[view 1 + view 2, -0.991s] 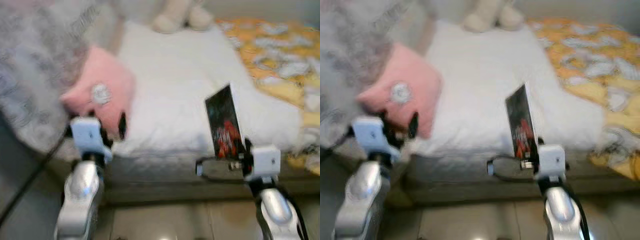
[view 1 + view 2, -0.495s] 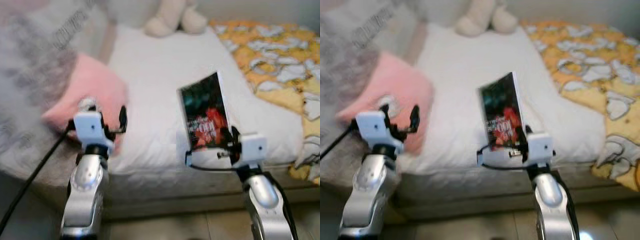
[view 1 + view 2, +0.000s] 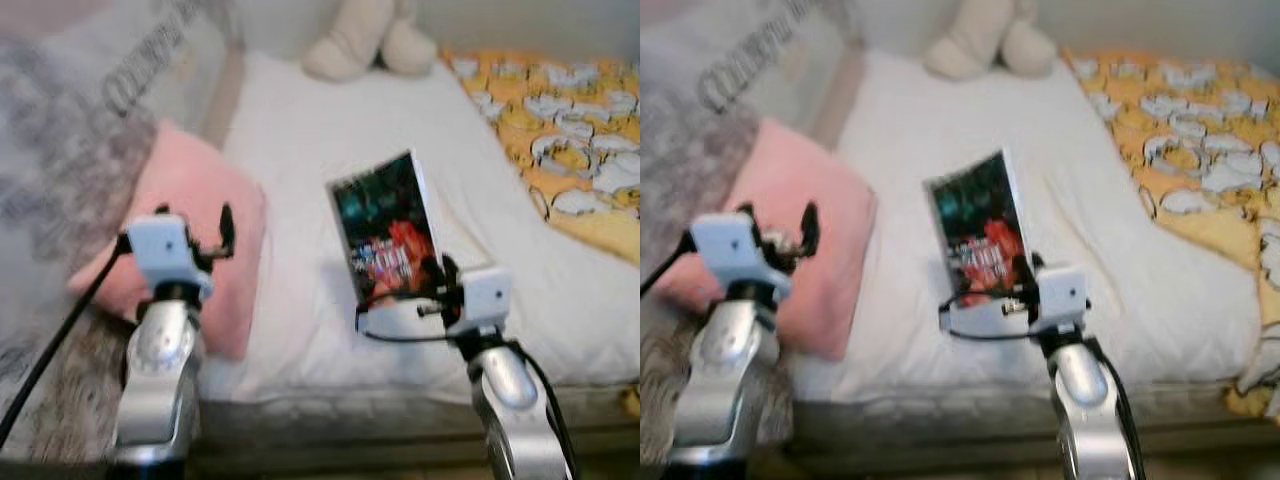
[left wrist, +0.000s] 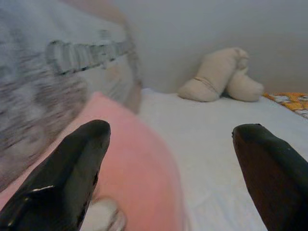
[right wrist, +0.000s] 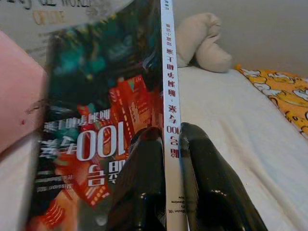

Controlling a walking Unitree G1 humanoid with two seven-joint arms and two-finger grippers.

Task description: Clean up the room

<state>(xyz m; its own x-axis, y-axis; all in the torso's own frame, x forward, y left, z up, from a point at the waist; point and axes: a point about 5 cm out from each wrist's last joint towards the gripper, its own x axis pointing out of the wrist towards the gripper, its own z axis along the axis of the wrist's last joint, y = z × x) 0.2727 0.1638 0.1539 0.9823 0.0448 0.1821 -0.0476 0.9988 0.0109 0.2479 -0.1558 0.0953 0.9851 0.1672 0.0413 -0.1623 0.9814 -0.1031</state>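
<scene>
My right gripper [image 3: 437, 277] is shut on a book [image 3: 385, 228] with a dark green and red cover, held upright and tilted above the white bed [image 3: 330, 140]. In the right wrist view both black fingers [image 5: 144, 192] clamp the book [image 5: 101, 120] along its white spine. My left gripper [image 3: 195, 235] is open, raised over a pink pillow [image 3: 205, 255] at the bed's left side. The left wrist view has its two fingers [image 4: 62, 168] spread wide, with the pink pillow [image 4: 130, 178] below them.
A beige plush toy [image 3: 370, 40] lies at the head of the bed. An orange and white patterned quilt [image 3: 560, 140] covers the right side. A grey patterned cover [image 3: 60, 170] is stretched over the upright backrest on the left. The bed's front edge [image 3: 350, 410] is just before me.
The camera has moved in closer over the bed. The book has turned from edge-on to cover facing me, still in my right gripper. The left gripper stays open.
</scene>
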